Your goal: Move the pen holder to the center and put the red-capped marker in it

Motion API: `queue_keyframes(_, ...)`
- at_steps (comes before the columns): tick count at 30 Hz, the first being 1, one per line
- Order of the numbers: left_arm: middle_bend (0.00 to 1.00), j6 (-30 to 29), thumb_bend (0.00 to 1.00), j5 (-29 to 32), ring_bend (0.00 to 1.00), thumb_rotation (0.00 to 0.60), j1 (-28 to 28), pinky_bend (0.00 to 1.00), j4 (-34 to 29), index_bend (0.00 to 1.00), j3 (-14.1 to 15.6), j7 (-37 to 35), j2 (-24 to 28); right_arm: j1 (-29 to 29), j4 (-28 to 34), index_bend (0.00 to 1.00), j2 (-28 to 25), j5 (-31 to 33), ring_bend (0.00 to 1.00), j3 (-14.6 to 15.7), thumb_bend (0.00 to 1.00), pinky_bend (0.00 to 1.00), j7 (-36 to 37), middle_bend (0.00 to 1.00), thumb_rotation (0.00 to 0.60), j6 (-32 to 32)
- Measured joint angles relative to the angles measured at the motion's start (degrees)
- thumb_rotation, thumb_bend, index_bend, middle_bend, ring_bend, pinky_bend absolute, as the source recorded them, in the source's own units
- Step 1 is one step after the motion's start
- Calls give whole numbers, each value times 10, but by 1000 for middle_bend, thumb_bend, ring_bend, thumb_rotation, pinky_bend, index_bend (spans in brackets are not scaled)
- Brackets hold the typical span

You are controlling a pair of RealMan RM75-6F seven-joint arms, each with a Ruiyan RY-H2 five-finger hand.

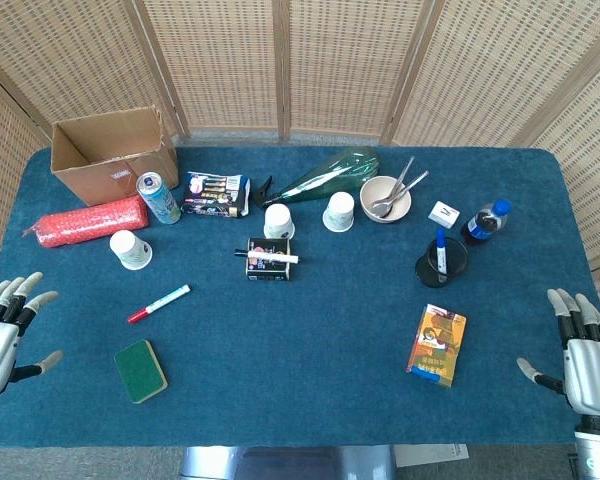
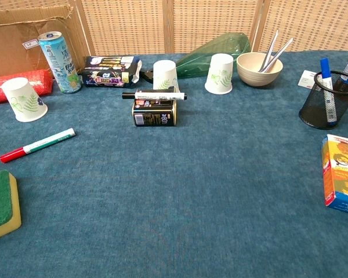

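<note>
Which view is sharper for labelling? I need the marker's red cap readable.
Chest view: red-capped marker large, crisp, evenly lit, no glare. Head view: the same marker small, cap still red; table edges bow slightly from lens distortion; soft shadows throughout.

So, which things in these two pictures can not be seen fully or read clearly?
- Pen holder, chest view: the blue marker stands inside; the mesh hides whether anything else lies at the bottom.
- Blue-capped bottle: the chest view's right edge cuts off nearly all of it.
- Green sponge, chest view: cut off by the left edge.
- Left hand and right hand: only the head view shows them, partly cut off.
- Labels on the can: too small to read.
</note>
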State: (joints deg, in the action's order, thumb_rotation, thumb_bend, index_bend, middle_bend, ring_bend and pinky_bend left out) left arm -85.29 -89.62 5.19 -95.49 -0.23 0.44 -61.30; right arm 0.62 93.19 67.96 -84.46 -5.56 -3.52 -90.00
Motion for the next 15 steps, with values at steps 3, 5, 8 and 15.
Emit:
queue_keyframes(3,0,1,184,0,0,600,0,0,0,200,0,0,0,-1,1,0,-1,-1,0,0,0,142,2,0,600,-1)
queue_keyframes(5,0,1,184,0,0,600,0,0,0,202,1,0,0,-1,1,0,-1,-2,0,1,0,142,2,0,600,-2)
queue_keyframes(8,0,1,185,0,0,600,0,0,0,205,1,-1,1,-1,1,0,-2,-2,0,1,0,142,3,0,600,0)
queue_keyframes(15,0,-1,185,-3,0,600,-1,0,-4,207,1,-4,5,-1,2,0,-4,-2,0,2,0,142,6,0,600,1)
